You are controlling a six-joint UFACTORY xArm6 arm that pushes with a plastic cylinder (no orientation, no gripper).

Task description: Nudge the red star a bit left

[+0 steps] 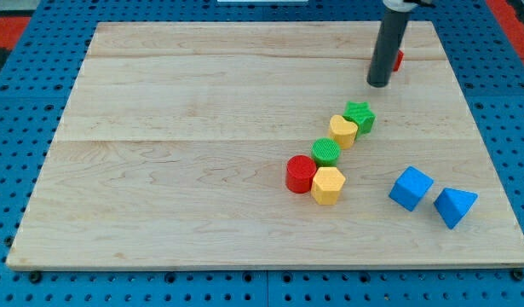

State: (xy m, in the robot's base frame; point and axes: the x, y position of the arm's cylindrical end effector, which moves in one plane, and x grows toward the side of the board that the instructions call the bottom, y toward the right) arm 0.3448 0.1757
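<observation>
The red star [398, 60] lies near the board's top right and is mostly hidden behind my dark rod; only a small red edge shows. My tip [378, 83] rests on the board just below and to the left of the star, close to it; I cannot tell whether they touch. Lower down a diagonal chain of blocks runs from a green star [359, 116] through a yellow block [342, 131] and a green cylinder [326, 152] to a red cylinder [301, 174] and a yellow hexagonal block [328, 185].
A blue cube [411, 188] and a blue wedge-like block [454, 205] sit at the lower right. The wooden board [185, 145] lies on a blue pegboard surface; its right edge is close to the star.
</observation>
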